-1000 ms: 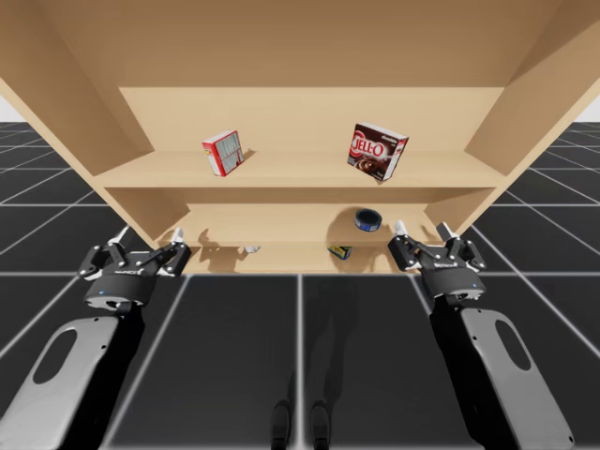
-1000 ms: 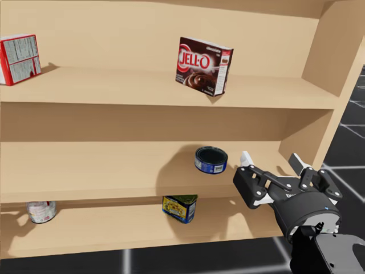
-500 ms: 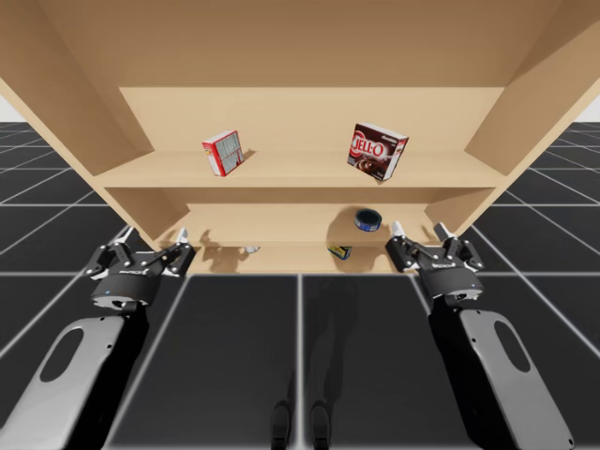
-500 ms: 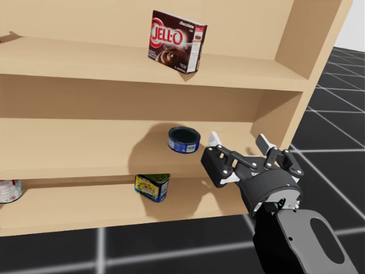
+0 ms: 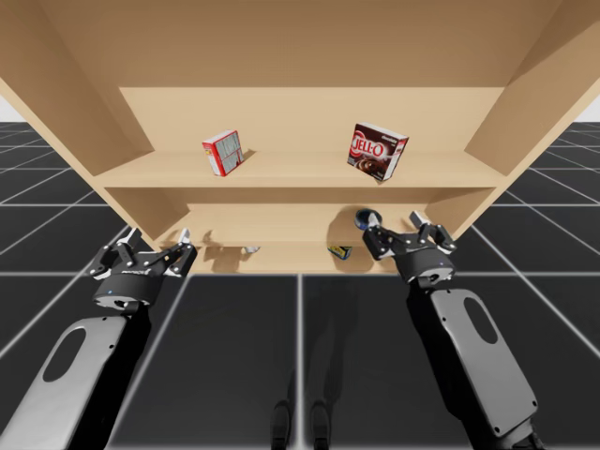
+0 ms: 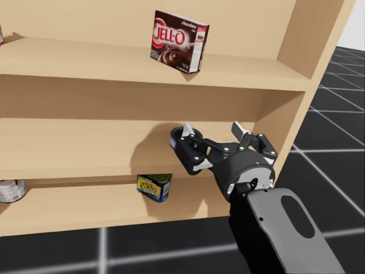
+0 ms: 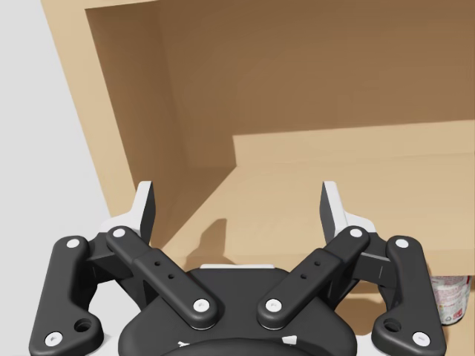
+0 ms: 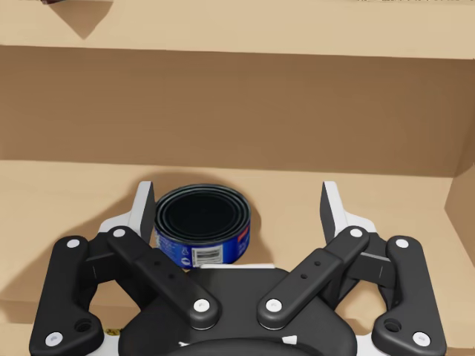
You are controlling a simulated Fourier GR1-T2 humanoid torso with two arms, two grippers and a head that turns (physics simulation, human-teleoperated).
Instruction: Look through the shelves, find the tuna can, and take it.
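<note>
The tuna can [image 8: 202,222] is a low blue can with a dark top, standing on the middle shelf [image 6: 85,151]. In the right wrist view it sits between the fingers of my right gripper [image 8: 237,202], close to one finger and well clear of the other. That gripper [image 5: 394,223] [image 6: 214,130] is open and reaches into the middle shelf, hiding part of the can [image 6: 177,137] [image 5: 362,217]. My left gripper [image 5: 157,237] [image 7: 237,204] hangs open in front of the shelf's left end, holding nothing.
A brown box [image 5: 377,151] [image 6: 179,41] and a red-and-white box [image 5: 223,152] stand on the top shelf. On the bottom shelf are a yellow-and-blue can [image 6: 154,186] [image 5: 339,251] and a pale can [image 6: 10,190] [image 7: 451,299]. The shelf's side wall [image 6: 296,114] is right of my right gripper.
My head has turned right. My right gripper has moved left and forward into the middle shelf, coming around the tuna can. My left gripper has crept slightly right.
</note>
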